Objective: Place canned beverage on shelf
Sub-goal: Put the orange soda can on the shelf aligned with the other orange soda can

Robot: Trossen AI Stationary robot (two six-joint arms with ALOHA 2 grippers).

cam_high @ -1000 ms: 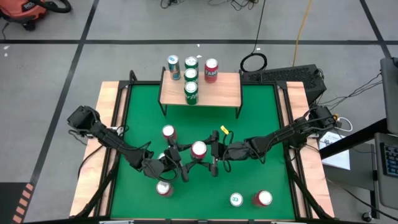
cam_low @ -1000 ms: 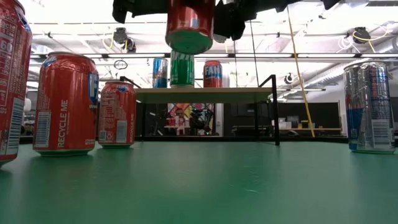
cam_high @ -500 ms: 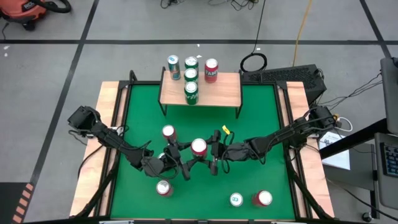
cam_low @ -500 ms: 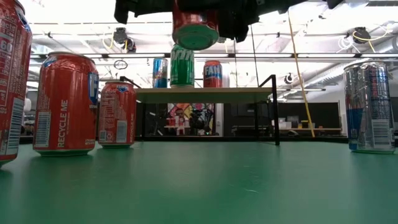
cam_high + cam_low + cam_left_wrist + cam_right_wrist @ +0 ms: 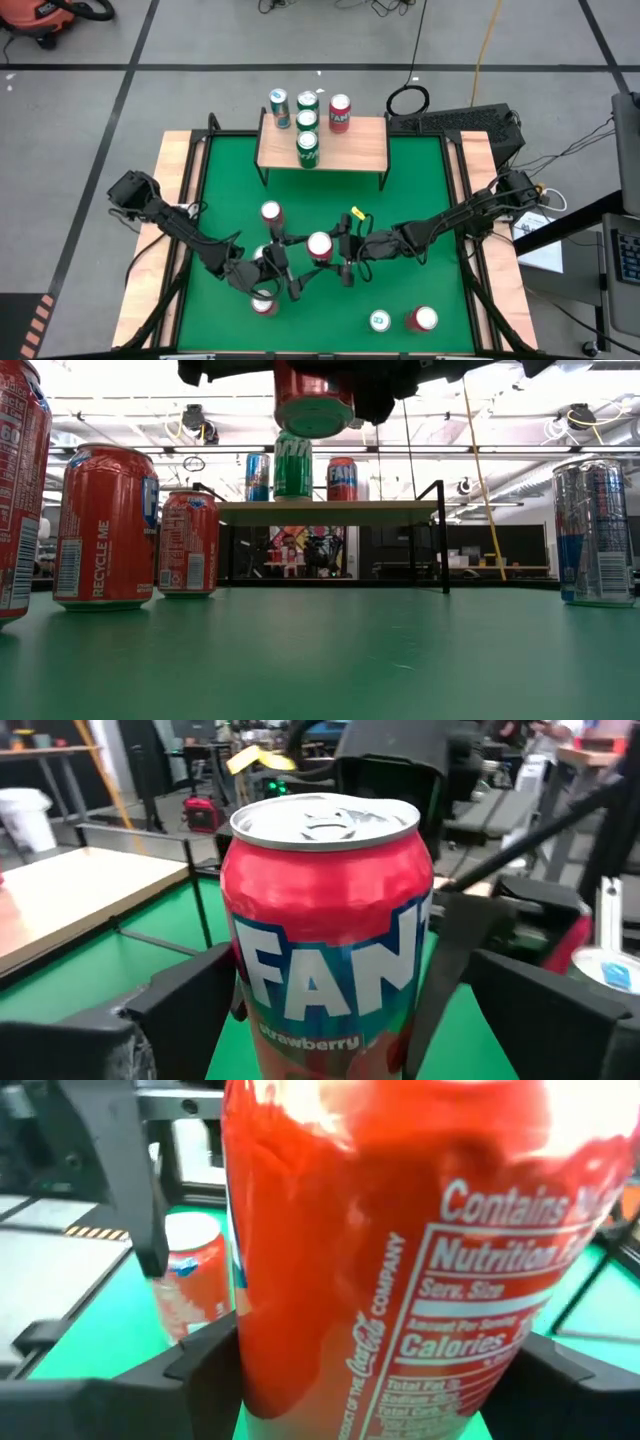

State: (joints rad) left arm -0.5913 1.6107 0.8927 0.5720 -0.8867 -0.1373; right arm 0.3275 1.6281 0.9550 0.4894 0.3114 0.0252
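The right end effector [image 5: 330,247] grips a red strawberry Fanta can [image 5: 319,243] held upright in the air above the middle of the green bench [image 5: 420,190], its fingers [image 5: 200,1360] pressed to either side of the can, which fills the right wrist view. The left end effector [image 5: 289,268] sits just beside the can on the other side, its jaws spread wide and clear of the can — in the left wrist view there is a gap between the right finger [image 5: 190,995] and the can wall.

At the far edge of the bench stands the shelf [image 5: 350,150], a light wooden plank on thin black legs, carrying two green cans [image 5: 307,148] in a row toward its left half; a blue-and-silver can [image 5: 279,107], another green can [image 5: 307,100] and a red can [image 5: 339,113] show at its back edge. On the green surface rest five more cans — a red one [image 5: 271,212] left of centre, two red ones [image 5: 264,302] under the left arm, a silver-topped can [image 5: 379,320] and a red can [image 5: 421,319] at the near right.

The bench has light wooden side rails [image 5: 172,200]. Beyond it lie grey floor with dark seams, a coiled black cable [image 5: 408,100], a yellow cord [image 5: 487,45] and a red vacuum [image 5: 40,15] in the corner; the low view shows a lit workshop with ceiling lights behind the shelf.
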